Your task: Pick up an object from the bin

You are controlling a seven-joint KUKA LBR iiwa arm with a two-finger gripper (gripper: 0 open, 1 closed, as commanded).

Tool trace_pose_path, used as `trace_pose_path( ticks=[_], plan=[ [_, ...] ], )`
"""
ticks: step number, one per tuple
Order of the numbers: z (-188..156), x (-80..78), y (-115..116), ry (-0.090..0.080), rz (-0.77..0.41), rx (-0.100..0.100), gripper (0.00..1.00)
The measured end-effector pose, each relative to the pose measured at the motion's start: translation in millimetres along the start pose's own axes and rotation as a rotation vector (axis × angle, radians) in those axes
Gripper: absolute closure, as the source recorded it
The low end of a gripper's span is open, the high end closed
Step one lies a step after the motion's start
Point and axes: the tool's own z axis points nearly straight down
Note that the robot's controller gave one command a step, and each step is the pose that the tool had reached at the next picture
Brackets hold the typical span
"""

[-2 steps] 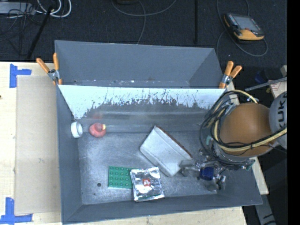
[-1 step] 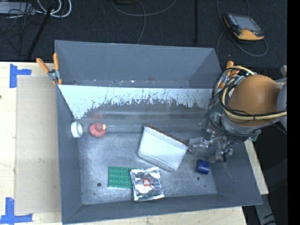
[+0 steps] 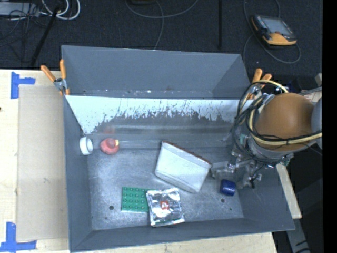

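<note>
My pincer point(image 3: 235, 177) low in the bin point(image 3: 158, 73), a small blue block point(image 3: 227, 187) just beside it; its opening I cannot tell, nothing lifted yet.

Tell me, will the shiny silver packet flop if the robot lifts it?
Probably, a bit. The silver packet looks crinkled like thin foil, so it would likely bend and droop from a pinched corner. It lies flat beside the green studded plate, so it shouldn't roll. Its glossy skin may be slippery.
</note>
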Motion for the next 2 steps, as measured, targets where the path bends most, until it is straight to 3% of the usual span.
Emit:
trace_pose_path(
  ticks=[1, 2],
  plan=[
    [4.5, -26.2, 24.3, 0.007, -0.07, -0.013, 0.0],
    [3.4, -10.4, 2.3, -0.003, -0.106, -0.022, 0.0]
  ],
)
